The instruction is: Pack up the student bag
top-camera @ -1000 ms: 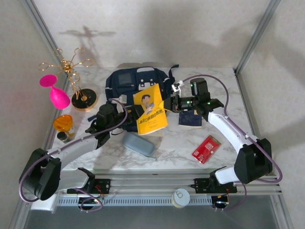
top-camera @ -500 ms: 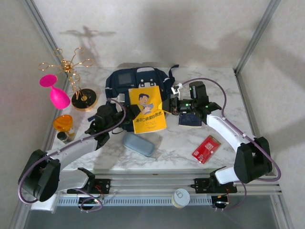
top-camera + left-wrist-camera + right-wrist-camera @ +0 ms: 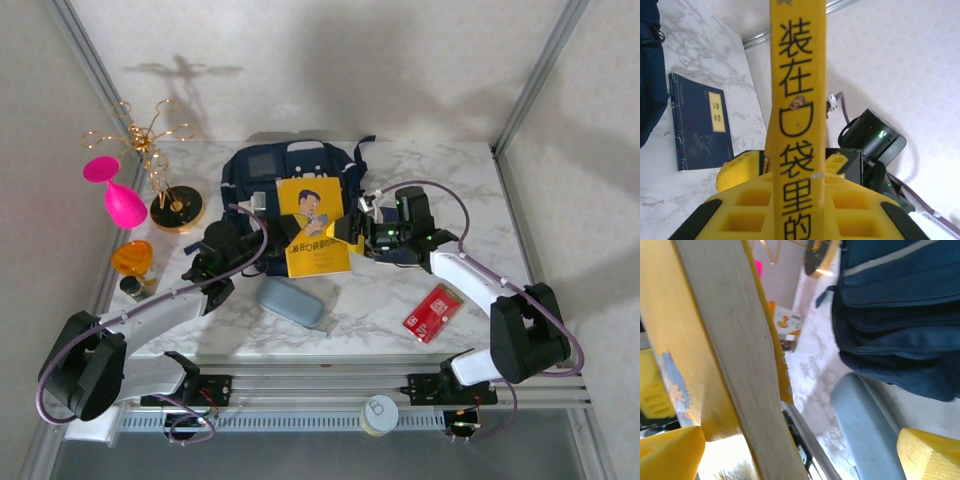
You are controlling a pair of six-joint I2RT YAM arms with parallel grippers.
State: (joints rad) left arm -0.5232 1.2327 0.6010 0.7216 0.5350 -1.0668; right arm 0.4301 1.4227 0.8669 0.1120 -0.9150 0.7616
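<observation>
Left gripper (image 3: 277,236) clamps yellow paperback book (image 3: 313,226); right gripper (image 3: 351,231) spread wide; beyond both, navy-blue fabric student bag (image 3: 290,160) lies flat, long axis L-R.

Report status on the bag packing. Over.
Left end effector shut on yellow book. Right end effector open alongside it. Book in front of student bag, not yet inside. Grey case lies aside.

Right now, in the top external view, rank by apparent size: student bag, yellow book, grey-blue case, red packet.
1. student bag, though partly covered.
2. yellow book, held up, nearer the camera.
3. grey-blue case and red packet: too alike to rank.
</observation>
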